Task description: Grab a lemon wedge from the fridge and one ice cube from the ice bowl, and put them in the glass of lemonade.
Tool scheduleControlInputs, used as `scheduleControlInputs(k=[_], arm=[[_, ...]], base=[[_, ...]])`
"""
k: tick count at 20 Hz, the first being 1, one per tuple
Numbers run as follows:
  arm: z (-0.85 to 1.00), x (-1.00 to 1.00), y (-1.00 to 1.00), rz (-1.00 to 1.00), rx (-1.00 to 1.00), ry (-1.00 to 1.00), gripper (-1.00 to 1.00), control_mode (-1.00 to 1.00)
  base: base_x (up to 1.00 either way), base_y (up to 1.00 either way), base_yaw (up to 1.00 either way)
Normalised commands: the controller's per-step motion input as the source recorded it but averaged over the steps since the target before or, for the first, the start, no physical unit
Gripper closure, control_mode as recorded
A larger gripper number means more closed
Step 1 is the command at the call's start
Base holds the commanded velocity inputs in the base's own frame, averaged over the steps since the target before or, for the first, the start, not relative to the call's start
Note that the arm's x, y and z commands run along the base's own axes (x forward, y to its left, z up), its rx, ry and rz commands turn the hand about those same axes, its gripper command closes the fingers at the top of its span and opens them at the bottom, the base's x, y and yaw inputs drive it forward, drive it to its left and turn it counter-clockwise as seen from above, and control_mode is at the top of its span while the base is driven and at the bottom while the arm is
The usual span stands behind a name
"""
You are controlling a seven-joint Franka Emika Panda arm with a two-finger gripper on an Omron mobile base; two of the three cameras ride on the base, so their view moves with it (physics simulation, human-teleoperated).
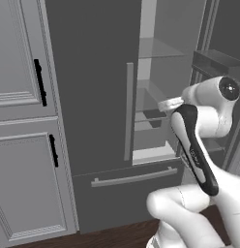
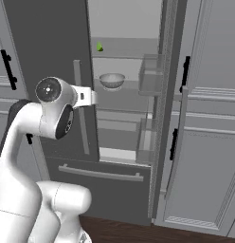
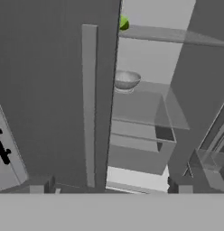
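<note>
lemon wedge (image 3: 123,23) half behind door

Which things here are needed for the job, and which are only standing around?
For the job:
- fridge, right door open
- lemon wedge on an upper shelf
- bowl one shelf lower
- claw, open

Only standing around:
- grey cabinets

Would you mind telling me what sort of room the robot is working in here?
Most likely a kitchen: a tall dark fridge with one door open, a bowl on its shelf, and grey panelled cabinets beside it.
</note>
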Motion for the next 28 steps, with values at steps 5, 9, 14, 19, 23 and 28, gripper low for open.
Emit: scheduleControlInputs(k=[5,9,14,19,23,28], arm=[[0.02,0.04,0.88,-0.32,0.09,0.30,-1.00,-1.00],[-0.25,0.06,0.54,-0.46,0.00,0.14,-1.00,-1.00],[-0.32,0.36,-0.05,-0.05,0.10,0.00,-1.00,-1.00],[-0.02,0.86,-0.01,0.18,0.05,0.15,-1.00,-1.00],[-0.25,0.75,0.01,0.20,0.01,0.15,-1.00,-1.00],[-0.39,0.82,0.03,0.13,0.00,0.01,-1.00,-1.00]], base=[[0.00,0.00,0.00],[0.00,0.00,0.00],[0.00,0.00,0.00],[0.00,0.00,0.00],[0.00,0.00,0.00],[0.00,0.00,0.00]])
